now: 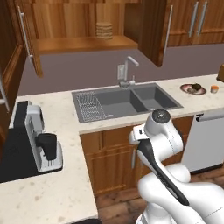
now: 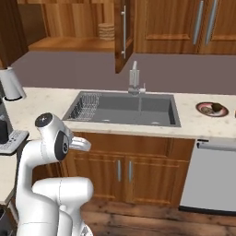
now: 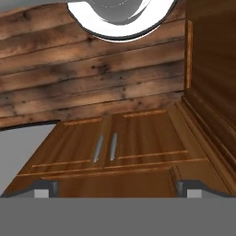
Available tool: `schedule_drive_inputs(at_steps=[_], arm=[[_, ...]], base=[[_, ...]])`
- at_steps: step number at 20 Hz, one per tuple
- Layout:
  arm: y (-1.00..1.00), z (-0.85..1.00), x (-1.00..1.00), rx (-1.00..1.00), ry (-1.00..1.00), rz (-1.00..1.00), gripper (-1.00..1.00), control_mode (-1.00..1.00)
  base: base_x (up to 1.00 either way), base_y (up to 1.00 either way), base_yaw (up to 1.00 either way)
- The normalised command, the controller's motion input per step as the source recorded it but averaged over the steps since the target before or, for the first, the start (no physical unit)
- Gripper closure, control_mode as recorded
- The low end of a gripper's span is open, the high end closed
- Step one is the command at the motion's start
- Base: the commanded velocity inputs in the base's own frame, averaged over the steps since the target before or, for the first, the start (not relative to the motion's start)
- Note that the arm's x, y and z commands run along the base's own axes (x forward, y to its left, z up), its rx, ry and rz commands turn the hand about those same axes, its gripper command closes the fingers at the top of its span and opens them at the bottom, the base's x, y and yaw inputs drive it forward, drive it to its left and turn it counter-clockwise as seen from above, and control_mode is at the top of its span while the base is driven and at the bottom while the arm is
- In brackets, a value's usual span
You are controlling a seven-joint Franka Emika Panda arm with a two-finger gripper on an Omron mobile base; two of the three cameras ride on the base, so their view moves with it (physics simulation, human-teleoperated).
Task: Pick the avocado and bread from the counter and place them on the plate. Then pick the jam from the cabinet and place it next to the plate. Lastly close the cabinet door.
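Observation:
Far right on the counter [image 1: 52, 192] lies the plate [image 1: 187, 89] [image 2: 203, 106]. On it rest two small pieces, the dark avocado [image 1: 197, 86] [image 2: 217, 109] and the brown bread [image 1: 192, 90] [image 2: 208, 110]. The cabinet [image 1: 83, 43] stands with both doors swung out, and its right cabinet door [image 1: 155, 35] [image 2: 123, 32] hangs over the sink. A tan ribbed jar, the jam [image 1: 104, 30] [image 2: 106, 31], sits on the shelf. My arm is folded low in front of the base. In the hand view my gripper [image 3: 117, 189] is open and empty, aimed at the low cupboard doors and plank floor.
A grey double sink [image 1: 151, 96] [image 2: 152, 108] with a tap lies mid-counter. A coffee machine [image 1: 37, 135] stands at the left, a kettle behind it. A small orange cup [image 1: 214, 89] sits beside the plate. A steel dishwasher [image 1: 205, 140] [image 2: 209, 175] is below.

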Motion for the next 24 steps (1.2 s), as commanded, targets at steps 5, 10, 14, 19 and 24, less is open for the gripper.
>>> schedule_drive_inputs(at_steps=[5, 10, 14, 19, 24], arm=[[0.0, 0.0, 0.0, 0.0, 0.0, 0.0, -1.0, 1.0], [0.0, 0.0, 0.0, 0.0, 0.0, 0.0, -1.0, 1.0], [0.0, 0.0, 0.0, 0.0, 0.0, 0.0, -1.0, 1.0], [0.0, 0.0, 0.0, 0.0, 0.0, 0.0, -1.0, 1.0], [0.0, 0.0, 0.0, 0.0, 0.0, 0.0, -1.0, 1.0]], base=[[0.46, 0.18, 0.0], [0.46, 0.2, 0.0], [0.48, 0.21, -0.01], [0.47, 0.26, -0.01], [0.24, 0.35, -0.09]])
